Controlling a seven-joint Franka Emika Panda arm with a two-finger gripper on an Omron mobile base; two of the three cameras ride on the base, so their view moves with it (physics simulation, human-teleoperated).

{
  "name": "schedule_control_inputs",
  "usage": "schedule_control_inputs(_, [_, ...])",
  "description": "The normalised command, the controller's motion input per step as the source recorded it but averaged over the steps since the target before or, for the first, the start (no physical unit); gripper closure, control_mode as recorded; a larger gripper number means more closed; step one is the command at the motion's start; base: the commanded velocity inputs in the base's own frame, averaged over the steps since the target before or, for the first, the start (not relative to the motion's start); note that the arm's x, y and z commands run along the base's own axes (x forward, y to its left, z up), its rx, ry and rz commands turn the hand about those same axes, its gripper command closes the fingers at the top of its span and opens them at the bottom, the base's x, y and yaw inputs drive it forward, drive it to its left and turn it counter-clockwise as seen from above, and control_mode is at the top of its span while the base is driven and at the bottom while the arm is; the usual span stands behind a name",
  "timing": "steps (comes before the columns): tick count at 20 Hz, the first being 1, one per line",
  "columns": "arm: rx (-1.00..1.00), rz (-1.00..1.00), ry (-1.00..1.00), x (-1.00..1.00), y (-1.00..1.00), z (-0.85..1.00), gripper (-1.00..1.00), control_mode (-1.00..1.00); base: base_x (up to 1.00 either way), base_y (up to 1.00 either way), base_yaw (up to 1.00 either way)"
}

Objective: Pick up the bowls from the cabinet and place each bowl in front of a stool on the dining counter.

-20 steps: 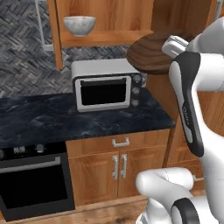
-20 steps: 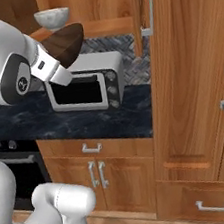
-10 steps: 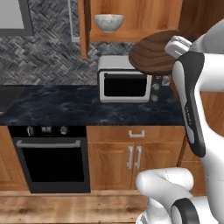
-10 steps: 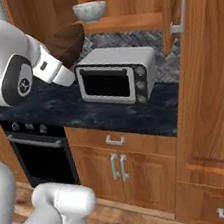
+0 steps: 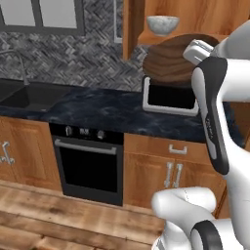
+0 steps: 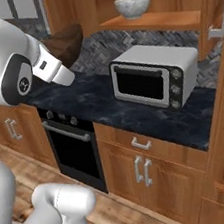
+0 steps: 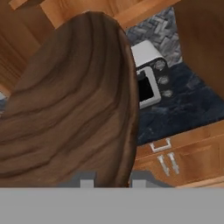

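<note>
Dark brown wood fills most of the hand view: the wooden bowl [image 7: 70,100] sits right in front of the camera, its grained inside rising from between the two finger tips of the gripper [image 7: 109,181], which pinches the bowl's rim. In the left base view the same wooden bowl [image 5: 173,61] is held up in the air at the end of the white arm [image 5: 212,112], in front of the toaster oven [image 5: 168,97] and above the black marbled surface [image 5: 107,110]. In the right base view the bowl [image 6: 66,42] tilts on its side at the tip of the arm, well to the left of the toaster oven [image 6: 154,75]. The grey-white marbled bowl [image 5: 162,24] stands upright on the open shelf of the brown wooden cabinet [image 5: 134,29], above the toaster oven and well apart from the held bowl; the right base view shows it [image 6: 132,6] on the same shelf [image 6: 161,20]. Below the surface sit a black built-in oven [image 5: 88,163] and wooden cupboard doors with silver handles [image 5: 171,175]. A sink [image 5: 22,95] with a tap lies at the far left of the left base view.
</note>
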Motion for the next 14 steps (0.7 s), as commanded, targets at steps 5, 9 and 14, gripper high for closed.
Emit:
schedule_control_inputs(5, [0.00, 0.00, 0.00, 0.00, 0.00, 0.00, 1.00, 1.00, -0.40, -0.24, 0.35])
schedule_control_inputs(9, [0.00, 0.00, 0.00, 0.00, 0.00, 0.00, 1.00, 1.00, -0.36, -0.19, 0.33])
schedule_control_inputs(14, [0.00, 0.00, 0.00, 0.00, 0.00, 0.00, 1.00, 1.00, -0.23, -0.06, 0.32])
